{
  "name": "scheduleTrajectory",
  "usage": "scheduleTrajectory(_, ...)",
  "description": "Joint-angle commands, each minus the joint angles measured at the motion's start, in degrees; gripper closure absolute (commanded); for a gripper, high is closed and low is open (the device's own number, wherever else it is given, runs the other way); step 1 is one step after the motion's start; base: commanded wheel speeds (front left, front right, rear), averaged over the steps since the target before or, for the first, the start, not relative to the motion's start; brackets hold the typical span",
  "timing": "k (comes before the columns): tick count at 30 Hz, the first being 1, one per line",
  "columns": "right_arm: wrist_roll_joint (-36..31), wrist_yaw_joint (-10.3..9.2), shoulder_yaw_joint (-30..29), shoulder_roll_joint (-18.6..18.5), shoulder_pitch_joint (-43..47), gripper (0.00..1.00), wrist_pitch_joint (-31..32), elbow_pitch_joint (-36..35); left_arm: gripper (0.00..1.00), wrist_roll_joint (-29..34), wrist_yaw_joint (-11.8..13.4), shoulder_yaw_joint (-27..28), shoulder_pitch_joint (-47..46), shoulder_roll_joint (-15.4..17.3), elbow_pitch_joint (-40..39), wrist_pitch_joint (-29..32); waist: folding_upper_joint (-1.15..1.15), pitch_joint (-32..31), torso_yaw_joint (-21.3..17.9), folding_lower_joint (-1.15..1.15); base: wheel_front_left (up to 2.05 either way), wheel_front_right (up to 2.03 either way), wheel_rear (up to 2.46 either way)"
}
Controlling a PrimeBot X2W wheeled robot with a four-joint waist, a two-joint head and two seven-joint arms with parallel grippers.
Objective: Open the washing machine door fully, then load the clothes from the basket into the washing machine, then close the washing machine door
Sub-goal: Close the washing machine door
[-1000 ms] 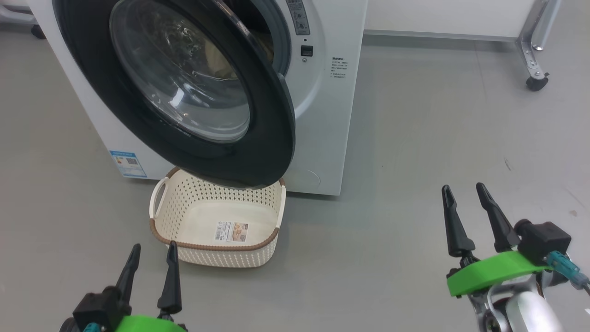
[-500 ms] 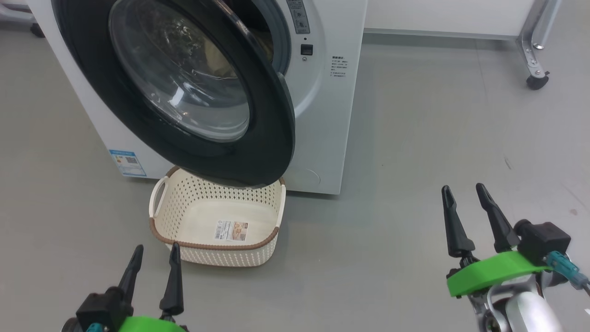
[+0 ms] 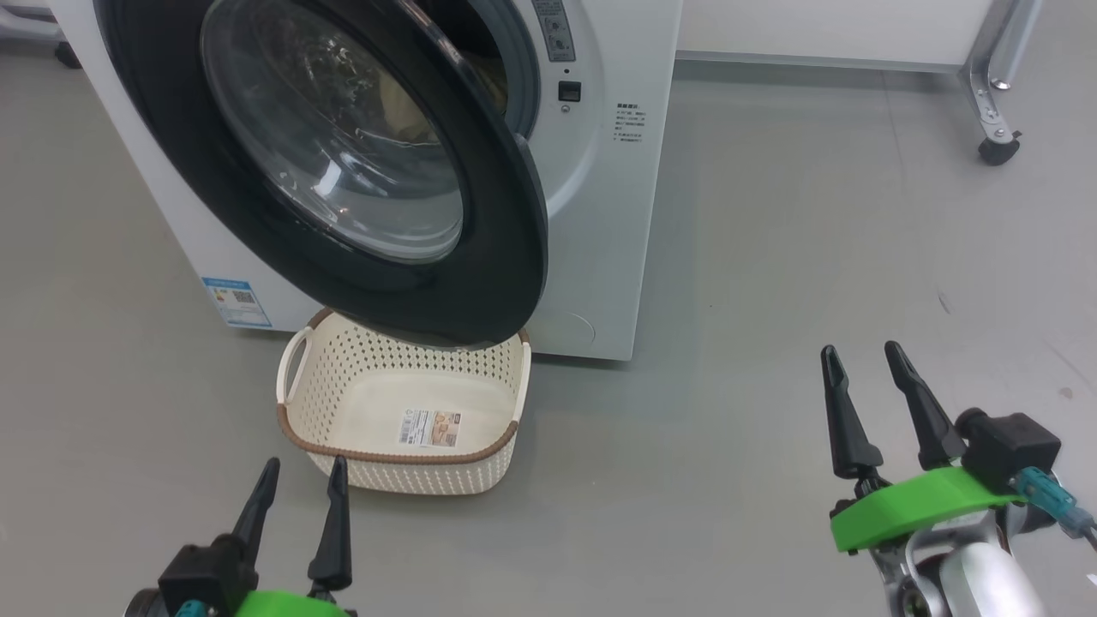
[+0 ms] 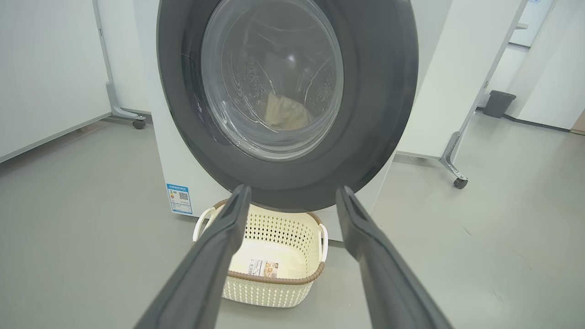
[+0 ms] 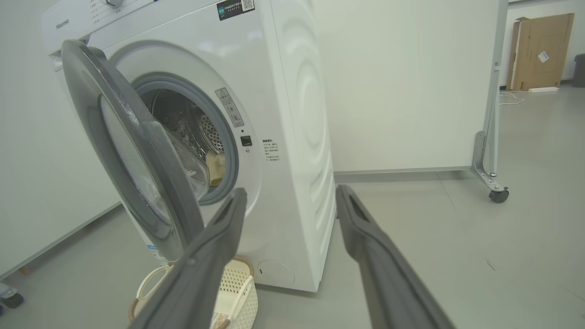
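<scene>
Glossy black ring, bulging clear glass bowl: the washing machine door (image 3: 334,154) stands ajar, swung out from the big white washing machine (image 3: 617,214), and its lower edge hangs over the back of the basket (image 3: 411,477). That basket is cream plastic with rounded corners, perforated walls, a brown rim and white handles. It sits on the smooth grey floor (image 3: 771,257) right against the machine's front, and a sticker (image 3: 429,428) on its base is too small to read. Through the glass, soft pale yellow clothes (image 4: 285,112) lie in the perforated steel drum. "Hisense" (image 5: 62,23) reads along the top panel, while a blue label (image 3: 238,302) low on the front and the printed notes by the grey gasket can't be made out. The left gripper (image 3: 306,467) is spread wide and holds nothing, just short of the basket. The right gripper (image 3: 859,351) is equally wide and grips nothing, well off to the side.
</scene>
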Motion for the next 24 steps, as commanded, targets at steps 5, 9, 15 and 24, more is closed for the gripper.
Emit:
scheduleTrajectory(5, 0.03, 0.20, 1.03, -0.07, -1.87, 0.00, -0.55, -1.63, 0.00, 0.56, -0.20, 2.44, -3.23, 0.67, -1.56, -0.63, 0.00, 0.03, 0.14, 0.00, 0.00, 0.00, 0.00)
scheduleTrajectory(9, 0.13, 0.20, 1.09, -0.07, -1.94, 0.00, -0.55, -1.63, 0.00, 0.65, -0.20, 2.55, -3.26, 0.59, -1.57, -0.63, 0.00, 0.06, 0.23, 0.00, 0.00, 0.00, 0.00)
scheduleTrajectory(15, 0.19, 0.20, 1.15, -0.06, -2.04, 0.00, -0.55, -1.54, 0.00, 0.65, -0.20, 2.57, -3.33, 0.58, -1.49, -0.63, 0.00, 0.08, 0.27, 0.00, 0.00, 0.00, 0.00)
scheduleTrajectory(24, 0.13, 0.20, 1.45, -0.06, -2.02, 0.55, -0.55, -1.45, 0.00, 0.67, -0.20, 2.32, -3.46, 0.58, -1.43, -0.63, 0.00, 0.09, 0.44, 0.00, 0.00, 0.00, 0.00)
